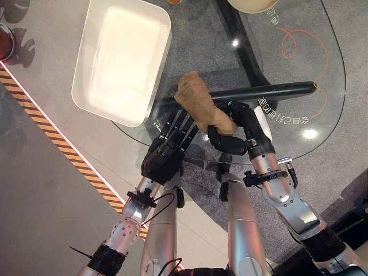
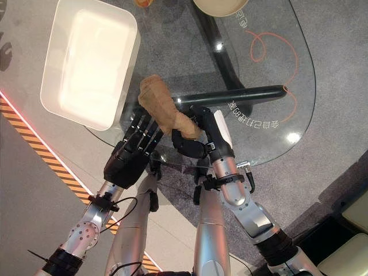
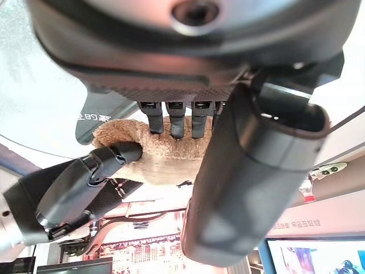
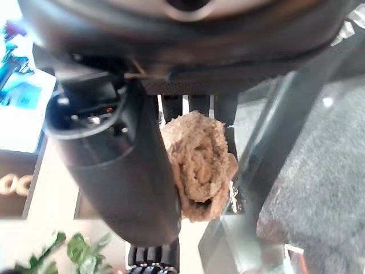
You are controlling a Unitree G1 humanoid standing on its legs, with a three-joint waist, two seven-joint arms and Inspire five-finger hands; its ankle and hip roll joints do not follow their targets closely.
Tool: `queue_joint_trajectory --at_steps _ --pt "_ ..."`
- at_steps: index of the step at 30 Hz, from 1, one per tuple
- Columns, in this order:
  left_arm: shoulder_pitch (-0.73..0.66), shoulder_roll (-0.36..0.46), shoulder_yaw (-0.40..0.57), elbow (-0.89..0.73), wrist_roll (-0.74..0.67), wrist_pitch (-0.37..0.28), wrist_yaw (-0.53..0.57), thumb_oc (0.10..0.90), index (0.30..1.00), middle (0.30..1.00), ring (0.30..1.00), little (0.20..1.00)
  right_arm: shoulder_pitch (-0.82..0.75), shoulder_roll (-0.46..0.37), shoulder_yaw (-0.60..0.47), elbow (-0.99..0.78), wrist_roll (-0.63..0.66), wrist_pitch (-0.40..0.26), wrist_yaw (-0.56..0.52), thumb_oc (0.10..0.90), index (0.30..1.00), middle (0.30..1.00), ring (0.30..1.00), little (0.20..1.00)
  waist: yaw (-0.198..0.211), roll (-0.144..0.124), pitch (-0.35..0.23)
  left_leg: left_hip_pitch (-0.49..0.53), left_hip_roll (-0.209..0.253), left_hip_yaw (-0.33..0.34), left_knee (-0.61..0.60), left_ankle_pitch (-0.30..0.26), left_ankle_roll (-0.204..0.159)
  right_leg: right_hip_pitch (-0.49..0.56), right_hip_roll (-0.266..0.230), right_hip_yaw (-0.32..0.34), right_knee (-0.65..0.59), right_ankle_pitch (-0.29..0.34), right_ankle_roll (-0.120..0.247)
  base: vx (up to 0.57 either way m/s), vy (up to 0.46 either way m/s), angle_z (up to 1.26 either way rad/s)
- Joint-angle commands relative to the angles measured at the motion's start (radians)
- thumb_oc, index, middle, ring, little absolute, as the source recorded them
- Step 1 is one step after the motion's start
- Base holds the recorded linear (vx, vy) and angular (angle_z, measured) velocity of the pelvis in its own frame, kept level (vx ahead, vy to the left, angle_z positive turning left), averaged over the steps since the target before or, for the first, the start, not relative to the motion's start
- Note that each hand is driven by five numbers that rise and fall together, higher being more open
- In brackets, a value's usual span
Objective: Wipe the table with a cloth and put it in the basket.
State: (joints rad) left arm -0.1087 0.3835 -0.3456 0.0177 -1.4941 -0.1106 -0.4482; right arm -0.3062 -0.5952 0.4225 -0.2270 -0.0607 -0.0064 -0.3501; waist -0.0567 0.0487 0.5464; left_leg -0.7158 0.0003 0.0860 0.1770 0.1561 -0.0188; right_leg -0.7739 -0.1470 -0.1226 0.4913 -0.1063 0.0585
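A bunched brown cloth (image 1: 198, 103) is held up above the glass table (image 1: 287, 75) near its front edge. My right hand (image 1: 238, 129) comes in from the lower right, fingers and thumb curled round the cloth's near end (image 4: 199, 165). My left hand (image 1: 167, 152) sits just left of it, and its straight fingers (image 3: 174, 117) rest against the cloth (image 3: 165, 154). The white rectangular basket (image 1: 156, 75) stands on the table's left part, just beyond the left hand, with nothing in it.
A black table leg bar (image 1: 270, 90) runs under the glass behind the cloth. A beige bowl (image 1: 253, 4) sits at the table's far edge. An orange-and-black striped line (image 1: 57, 144) crosses the floor at left.
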Motion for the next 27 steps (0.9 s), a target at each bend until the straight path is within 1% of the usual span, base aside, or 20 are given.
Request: queue_joint_trajectory --at_steps 1,3,7,8,11,16,19,23,25,27 --pt "0.013 0.005 -0.02 -0.194 0.015 -0.021 -0.097 0.8 0.9 0.9 0.9 0.9 -0.11 -0.02 0.038 -0.23 -0.18 -0.073 0.034 0.1 0.3 0.3 0.3 0.2 0.012 -0.001 -0.026 0.018 -0.052 0.086 0.149 -0.199 0.015 0.03 0.085 -0.005 -0.185 0.129 0.032 0.0 0.0 0.0" --pt "0.007 0.002 -0.024 -0.208 -0.006 -0.036 -0.116 0.8 0.9 0.9 0.9 0.9 -0.131 -0.039 0.064 -0.225 -0.245 -0.043 0.07 0.1 0.3 0.3 0.3 0.2 0.016 0.001 -0.026 0.015 -0.053 0.086 0.148 -0.197 0.014 0.03 0.081 -0.008 -0.187 0.13 0.033 0.0 0.0 0.0" --pt "-0.004 0.003 -0.03 -0.222 -0.041 -0.054 -0.14 0.8 0.9 0.9 0.9 0.9 -0.147 -0.055 0.101 -0.203 -0.264 -0.002 0.082 0.1 0.3 0.3 0.3 0.2 0.021 0.001 -0.026 0.013 -0.054 0.085 0.145 -0.195 0.012 0.029 0.078 -0.013 -0.19 0.132 0.034 0.0 0.0 0.0" --pt "-0.004 0.003 -0.03 -0.222 -0.041 -0.054 -0.14 0.8 0.9 0.9 0.9 0.9 -0.147 -0.055 0.101 -0.203 -0.264 -0.002 0.082 0.1 0.3 0.3 0.3 0.2 0.021 0.001 -0.026 0.013 -0.054 0.085 0.145 -0.195 0.012 0.029 0.078 -0.013 -0.19 0.132 0.034 0.0 0.0 0.0" --pt "-0.007 -0.001 -0.027 -0.228 -0.079 -0.067 -0.16 0.8 0.9 0.9 0.9 0.9 -0.157 -0.069 0.121 -0.162 -0.259 0.017 0.06 0.1 0.3 0.3 0.3 0.2 0.027 0.001 -0.026 0.013 -0.054 0.082 0.14 -0.193 0.01 0.031 0.076 -0.017 -0.192 0.131 0.035 0.0 0.0 0.0" --pt "-0.001 0.003 -0.023 -0.23 -0.106 -0.084 -0.17 0.8 0.9 0.9 0.9 0.9 -0.151 -0.076 0.124 -0.155 -0.265 0.018 0.058 0.1 0.3 0.3 0.3 0.2 0.03 -0.001 -0.026 0.013 -0.055 0.077 0.137 -0.191 0.007 0.034 0.075 -0.019 -0.196 0.132 0.036 0.0 -0.003 0.01" --pt "0.002 0.003 0.0 -0.227 -0.103 -0.114 -0.223 0.8 0.9 0.9 0.9 0.9 -0.142 -0.088 0.124 -0.165 -0.282 0.026 0.103 0.1 0.3 0.3 0.3 0.2 0.032 -0.006 -0.026 0.015 -0.054 0.077 0.136 -0.192 0.008 0.035 0.077 -0.021 -0.193 0.128 0.036 0.0 -0.005 0.01" --pt "-0.004 0.008 0.017 -0.235 -0.108 -0.134 -0.261 0.8 0.9 0.9 0.9 0.9 -0.132 -0.104 0.124 -0.165 -0.3 0.022 0.115 0.1 0.3 0.3 0.3 0.2 0.031 -0.006 -0.026 0.016 -0.053 0.078 0.136 -0.192 0.008 0.035 0.075 -0.023 -0.193 0.127 0.035 0.0 0.0 0.0" --pt "-0.018 0.019 0.026 -0.241 -0.11 -0.151 -0.27 0.8 0.9 0.9 0.9 0.9 -0.134 -0.113 0.123 -0.161 -0.302 0.015 0.111 0.1 0.3 0.3 0.3 0.2 0.031 -0.007 -0.026 0.017 -0.052 0.075 0.137 -0.191 0.008 0.036 0.076 -0.021 -0.191 0.127 0.035 0.0 0.0 0.0" --pt "-0.03 0.019 0.037 -0.244 -0.115 -0.159 -0.249 0.8 0.9 0.9 0.9 0.9 -0.14 -0.111 0.122 -0.156 -0.309 0.01 0.111 0.1 0.3 0.3 0.3 0.2 0.031 -0.007 -0.026 0.016 -0.053 0.073 0.137 -0.189 0.007 0.036 0.078 -0.02 -0.19 0.127 0.035 0.0 0.0 0.0"
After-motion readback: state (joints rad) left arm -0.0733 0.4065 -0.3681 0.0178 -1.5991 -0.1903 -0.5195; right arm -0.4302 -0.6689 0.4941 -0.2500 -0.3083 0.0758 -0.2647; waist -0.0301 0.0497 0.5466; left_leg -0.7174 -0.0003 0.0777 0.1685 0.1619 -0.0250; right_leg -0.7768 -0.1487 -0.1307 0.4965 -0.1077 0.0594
